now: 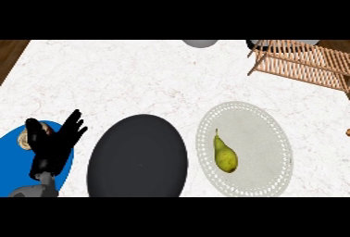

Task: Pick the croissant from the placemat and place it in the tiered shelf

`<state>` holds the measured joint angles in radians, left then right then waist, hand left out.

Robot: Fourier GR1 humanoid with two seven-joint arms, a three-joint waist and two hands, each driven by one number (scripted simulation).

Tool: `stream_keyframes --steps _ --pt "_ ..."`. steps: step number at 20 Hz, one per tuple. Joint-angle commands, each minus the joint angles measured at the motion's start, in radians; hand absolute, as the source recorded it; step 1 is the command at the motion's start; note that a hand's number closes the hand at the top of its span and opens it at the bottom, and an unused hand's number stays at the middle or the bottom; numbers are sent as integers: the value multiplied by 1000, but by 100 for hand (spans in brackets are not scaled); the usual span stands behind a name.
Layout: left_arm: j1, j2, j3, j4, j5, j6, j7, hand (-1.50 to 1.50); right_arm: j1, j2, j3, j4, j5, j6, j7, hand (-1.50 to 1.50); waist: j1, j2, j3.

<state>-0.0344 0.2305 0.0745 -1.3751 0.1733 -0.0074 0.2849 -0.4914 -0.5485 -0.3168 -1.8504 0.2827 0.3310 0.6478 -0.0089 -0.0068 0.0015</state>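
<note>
Croissant (26, 139) on blue placemat (15, 139) at far left counter edge, mostly hidden, just left of and touching left hand (56, 141); long axis impossible to tell. Left hand over mat, fingers spread straight, clamped on nothing; right hand out of view. Tiered shelf (304, 62) far off at top right, past black plate (137, 157) and pear (224, 155) on white placemat (263, 125).

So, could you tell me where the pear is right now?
In the head view the pear lies right of centre on the pale oval placemat, just right of the black plate.

Slatted wooden tiered shelf (304, 62), marble-look counter (123, 78), matt dark plate (137, 157)
</note>
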Motion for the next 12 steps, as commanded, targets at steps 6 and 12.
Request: stream_keyframes --steps 6,12 --pt "-16 -81 -50 33 -56 57 0 0 -265 -181 -123 294 -58 26 51 150 21 9 -2" --pt "-28 -39 -11 44 -24 1 7 0 -364 -294 -140 602 0 -6 -145 150 26 12 -2"
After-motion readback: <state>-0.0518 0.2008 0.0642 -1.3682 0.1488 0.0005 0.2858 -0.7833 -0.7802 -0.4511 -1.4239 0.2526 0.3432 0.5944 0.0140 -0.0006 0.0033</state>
